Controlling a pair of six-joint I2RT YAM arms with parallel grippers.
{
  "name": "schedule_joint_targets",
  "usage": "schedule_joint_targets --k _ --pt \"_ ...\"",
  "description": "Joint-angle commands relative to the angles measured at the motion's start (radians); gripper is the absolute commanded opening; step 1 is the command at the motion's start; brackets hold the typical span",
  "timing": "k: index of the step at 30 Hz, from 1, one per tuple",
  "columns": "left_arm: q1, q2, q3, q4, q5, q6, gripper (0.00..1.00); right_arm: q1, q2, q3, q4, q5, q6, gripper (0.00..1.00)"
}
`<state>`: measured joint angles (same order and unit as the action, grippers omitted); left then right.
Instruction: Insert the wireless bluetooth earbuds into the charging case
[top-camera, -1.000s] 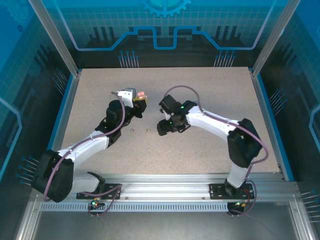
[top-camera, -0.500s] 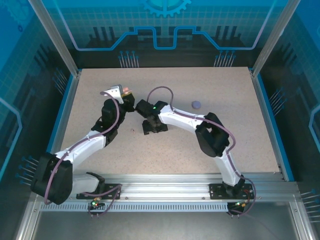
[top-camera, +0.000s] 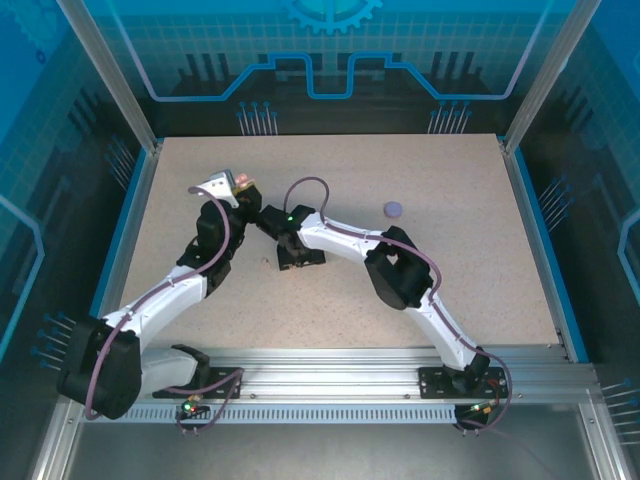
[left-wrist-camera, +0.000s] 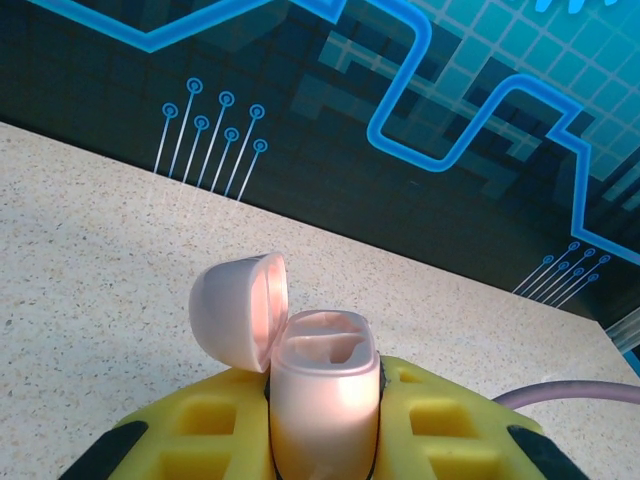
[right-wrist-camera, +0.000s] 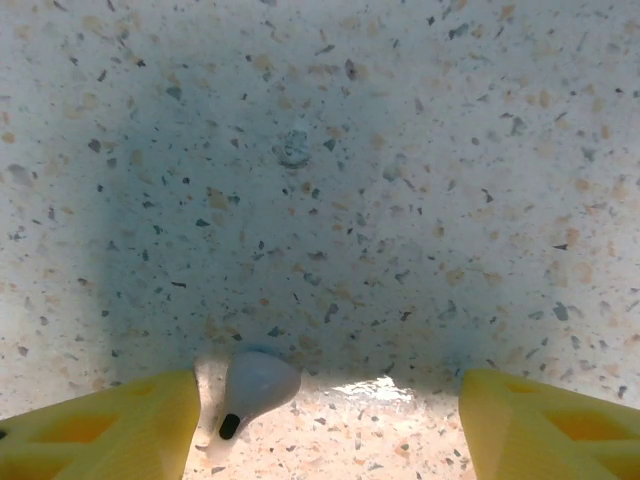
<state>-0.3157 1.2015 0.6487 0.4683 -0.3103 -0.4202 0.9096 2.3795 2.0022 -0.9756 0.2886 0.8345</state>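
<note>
The left claw (left-wrist-camera: 325, 445) is closed on a pale pink rounded plastic charging case (left-wrist-camera: 325, 395). Its yellow fingers (left-wrist-camera: 195, 435) press the case from both sides. The case stands upright and is open: the hinged lid (left-wrist-camera: 240, 310) leans back to the left, and the two hollow seats inside look empty. In the top view this claw (top-camera: 238, 187) holds the case above the far left part of the speckled beige table (top-camera: 450, 280).

The right claw (right-wrist-camera: 328, 400) points straight down, close over the table, with its yellow fingers (right-wrist-camera: 100, 430) spread wide apart, and it has hold of nothing. One tiny pale stemmed earbud (right-wrist-camera: 255, 388) with a dark tip lies on the table between the fingers, just beside the one at the left of the wrist picture. I cannot tell whether they touch, and its colour is not sure under the shadow. From above, the right claw (top-camera: 298, 258) is near the left arm.

A small round purple case (top-camera: 393, 209) lies closed on the table, well apart from both claws.
</note>
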Motion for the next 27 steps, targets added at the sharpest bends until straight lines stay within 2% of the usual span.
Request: schedule_joint_targets --k 1,9,16,20,27 --pt "0.006 -0.022 -0.011 -0.002 0.003 -0.011 0.00 -0.001 0.023 -0.001 -0.034 0.038 0.025 0.69" --pt "0.007 -0.001 0.025 -0.037 0.096 0.005 0.00 -0.048 -0.108 -0.211 0.072 0.038 0.008 0.65" --pt "0.006 -0.005 0.032 -0.058 0.141 -0.025 0.00 -0.076 -0.158 -0.297 0.169 -0.009 -0.078 0.65" --pt "0.006 -0.011 0.029 -0.066 0.140 -0.031 0.00 -0.074 -0.146 -0.269 0.203 -0.056 -0.154 0.65" --pt "0.006 -0.016 0.028 -0.069 0.139 -0.037 0.00 -0.071 -0.080 -0.175 0.161 -0.064 -0.114 0.60"
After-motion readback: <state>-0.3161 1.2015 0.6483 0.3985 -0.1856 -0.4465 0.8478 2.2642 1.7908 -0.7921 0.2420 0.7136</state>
